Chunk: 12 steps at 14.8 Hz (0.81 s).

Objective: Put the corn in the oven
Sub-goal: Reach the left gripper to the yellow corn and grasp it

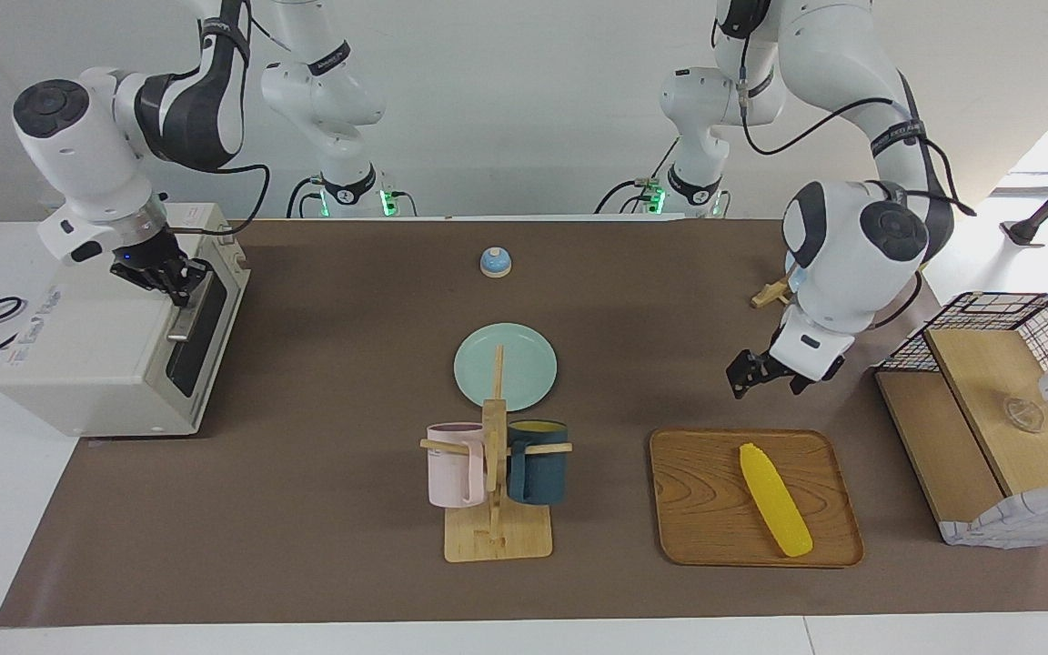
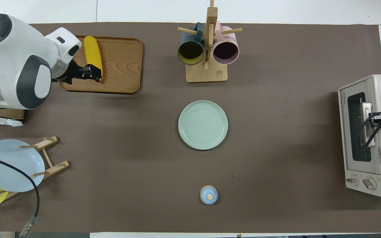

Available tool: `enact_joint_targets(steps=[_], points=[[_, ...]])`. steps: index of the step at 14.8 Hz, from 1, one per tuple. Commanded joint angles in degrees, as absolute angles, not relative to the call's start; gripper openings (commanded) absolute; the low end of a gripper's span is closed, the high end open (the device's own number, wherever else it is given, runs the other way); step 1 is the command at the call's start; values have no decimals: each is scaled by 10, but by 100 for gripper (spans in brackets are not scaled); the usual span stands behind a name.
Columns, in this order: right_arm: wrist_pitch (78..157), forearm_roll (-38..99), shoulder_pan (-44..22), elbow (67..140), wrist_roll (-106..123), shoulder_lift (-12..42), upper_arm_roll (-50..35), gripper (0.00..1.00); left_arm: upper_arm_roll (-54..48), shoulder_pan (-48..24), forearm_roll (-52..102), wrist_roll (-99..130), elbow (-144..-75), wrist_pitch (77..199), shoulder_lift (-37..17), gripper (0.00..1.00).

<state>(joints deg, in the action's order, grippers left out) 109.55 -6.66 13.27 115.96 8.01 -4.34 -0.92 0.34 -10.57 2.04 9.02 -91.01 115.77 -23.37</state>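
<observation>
The yellow corn [image 1: 776, 500] [image 2: 92, 53] lies on a wooden tray [image 1: 715, 509] [image 2: 124, 66] toward the left arm's end of the table. My left gripper [image 1: 765, 382] [image 2: 93, 72] hangs open in the air over the tray's edge nearest the robots, just short of the corn and holding nothing. At the right arm's end stands the off-white oven [image 1: 96, 355] [image 2: 375, 138], its dark-windowed door up. My right gripper [image 1: 171, 280] [image 2: 374, 115] is shut on the metal door handle [image 1: 182, 318] [image 2: 365, 110] at the top of the door.
A mug rack [image 1: 495, 473] [image 2: 207, 49] with a pink and a dark blue mug and a green plate [image 1: 506, 366] [image 2: 203, 125] occupy mid-table. A small blue bell [image 1: 495, 262] [image 2: 208, 195] sits nearer the robots. A wooden box with a wire basket [image 1: 997, 409] stands beside the tray.
</observation>
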Motion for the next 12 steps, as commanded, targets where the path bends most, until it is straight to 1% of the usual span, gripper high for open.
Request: enact_joint_targets(steps=[1,2,3,6,8,10,12], points=[[1107,-50,144,1172,76,-49,-15,0,11,-110,19,93,-784,1164,-347,100],[1108,-51,144,1175,79,-49,-15,0,11,-109,18,93,-756,1168,-372,100],[1109,-50,144,1178,81,-49,-15,0,11,-106,11,91,-747,1177,-380,100],[1128,-51,146,1210,81,-54,-15,0,11,-102,-17,88,-748,1222,-390,100],[1141,-51,145,1218,80,-54,-15,0,13,-93,-17,88,-747,1247,-403,100],[1139,-50,134,1218,75,-53,-17,0,13,-88,-18,87,-749,1277,-408,100],[1143,-50,97,1218,67,-49,-17,0,12,-87,-18,84,-750,1292,-417,100]])
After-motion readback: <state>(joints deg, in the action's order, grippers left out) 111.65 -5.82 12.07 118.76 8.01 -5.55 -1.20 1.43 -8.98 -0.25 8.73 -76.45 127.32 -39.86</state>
